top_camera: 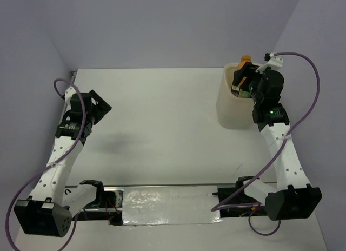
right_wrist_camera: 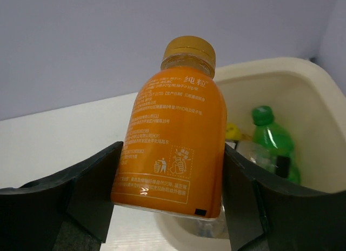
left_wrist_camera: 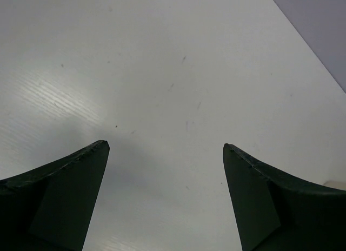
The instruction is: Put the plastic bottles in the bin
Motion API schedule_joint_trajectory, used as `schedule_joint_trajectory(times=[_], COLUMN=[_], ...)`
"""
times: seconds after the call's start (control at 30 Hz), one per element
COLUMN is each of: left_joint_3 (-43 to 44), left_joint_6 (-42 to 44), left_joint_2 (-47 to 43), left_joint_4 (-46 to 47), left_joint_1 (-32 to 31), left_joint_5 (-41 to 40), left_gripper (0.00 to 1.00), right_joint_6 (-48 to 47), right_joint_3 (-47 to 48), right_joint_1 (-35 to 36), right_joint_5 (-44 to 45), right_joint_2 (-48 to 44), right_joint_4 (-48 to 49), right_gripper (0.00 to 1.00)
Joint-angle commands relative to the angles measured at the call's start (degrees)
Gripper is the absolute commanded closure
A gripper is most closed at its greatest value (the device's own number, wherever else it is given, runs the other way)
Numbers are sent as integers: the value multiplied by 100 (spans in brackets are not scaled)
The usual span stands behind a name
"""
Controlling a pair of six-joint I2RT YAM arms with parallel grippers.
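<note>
My right gripper (right_wrist_camera: 172,148) is opening around an orange bottle (right_wrist_camera: 173,143) with an amber cap, both fingers at its sides. It hangs over the mouth of the cream bin (right_wrist_camera: 281,72). Inside the bin lie a green bottle (right_wrist_camera: 273,140), a yellow cap (right_wrist_camera: 232,131) and a clear bottle. From the top view the right gripper (top_camera: 241,77) sits above the bin (top_camera: 230,107) at the table's far right, the orange bottle (top_camera: 244,63) poking up. My left gripper (left_wrist_camera: 166,147) is open over bare table, and in the top view the left gripper (top_camera: 97,107) hovers at the left.
White table surface (top_camera: 162,126) spans the middle. Lilac walls close in behind and at both sides. A shiny metal rail (top_camera: 162,199) runs along the near edge between the arm bases.
</note>
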Motion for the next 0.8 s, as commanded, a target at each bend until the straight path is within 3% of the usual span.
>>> schedule_joint_trajectory(times=[0.0, 0.07, 0.37, 0.67, 0.77], left_joint_3=[-84, -93, -40, -137, -215], left_joint_6=[159, 141, 255, 281, 272], left_joint_2=[-223, -232, -162, -205, -258], left_joint_4=[-105, -184, -150, -158, -115], left_joint_1=[196, 249, 399, 399, 399], left_joint_5=[-225, -304, -102, -120, -102], left_gripper=[1, 1, 1, 1, 1], right_joint_6=[-51, -86, -139, 160, 239], right_joint_3=[87, 95, 236, -518, -782], right_joint_1=[-243, -270, -261, -261, -270], right_joint_5=[-79, -98, 96, -326, -843], right_joint_2=[104, 96, -247, -1300, -1643], right_joint_4=[-440, -545, -932, -951, -889], right_gripper=[24, 0, 0, 0, 0])
